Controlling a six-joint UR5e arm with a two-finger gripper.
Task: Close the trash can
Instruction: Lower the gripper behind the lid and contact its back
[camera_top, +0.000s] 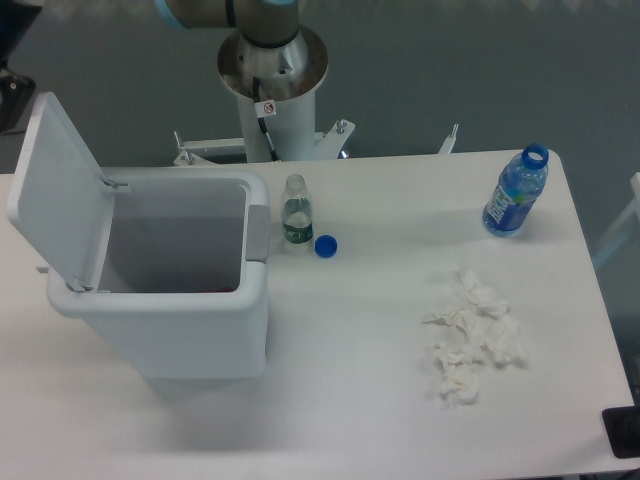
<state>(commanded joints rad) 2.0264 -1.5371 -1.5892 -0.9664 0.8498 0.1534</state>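
Camera: my gripper (12, 45), upper left corner, just above bin (160, 300) lid; jaw state indeterminable, arm mostly off-frame.

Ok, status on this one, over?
Gripper barely in frame, top left behind the lid; jaws unreadable. Trash can open, lid upright. Nothing in the lid's path.

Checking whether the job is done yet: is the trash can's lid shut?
No, the trash can has its lid standing upright on the left side, with the inside of the bin open to view.
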